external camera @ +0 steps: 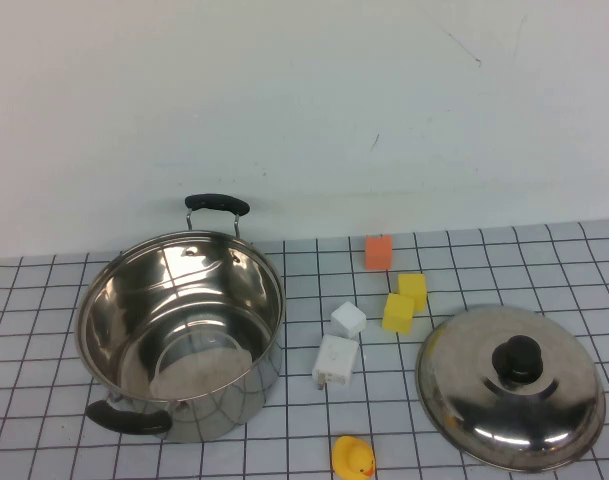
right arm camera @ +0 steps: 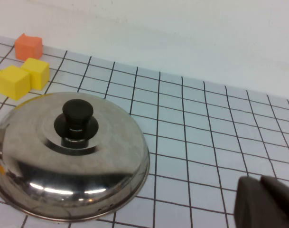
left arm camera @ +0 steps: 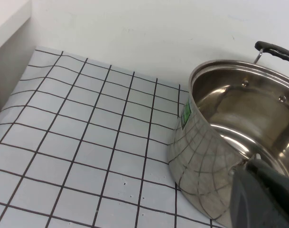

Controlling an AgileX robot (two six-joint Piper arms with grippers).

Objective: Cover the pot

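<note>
Biggest thing first: your gridded white counter [external camera: 504, 250] fills the lower half of the high view and backs onto a plain white wall [external camera: 304, 100]. The big shiny stainless-steel pot with two black loop handles [external camera: 180, 335] sits on the counter's left side, open-topped and empty, one handle toward the wall and one toward the robot. Over on the right lies the domed steel lid with the black knob [external camera: 511, 385], knob up, well apart from the pot.

Between them there's a scatter of small stuff: a white rectangular plug block [external camera: 336, 361], a smaller white cube [external camera: 348, 319] just behind it, two yellow cubes [external camera: 405, 303] touching each other, an orange cube [external camera: 379, 252] nearer the wall, and a yellow rubber duck [external camera: 353, 458] at the near edge.

The high view shows neither arm at all. Only the wrist cameras do: the left hand [left arm camera: 265, 197] shows as a dark blurry chunk right beside the pot wall, and the right hand [right arm camera: 265, 202] is a dark chunk well above bare counter beside the lid. Both are closed, and neither holds anything that I can see.

Room-wise, the left wrist view shows a wide stretch of free grid beside the pot, with a raised white ledge [left arm camera: 9, 19] at the counter's far corner. The right wrist view shows open tiles beyond the lid's rim.
</note>
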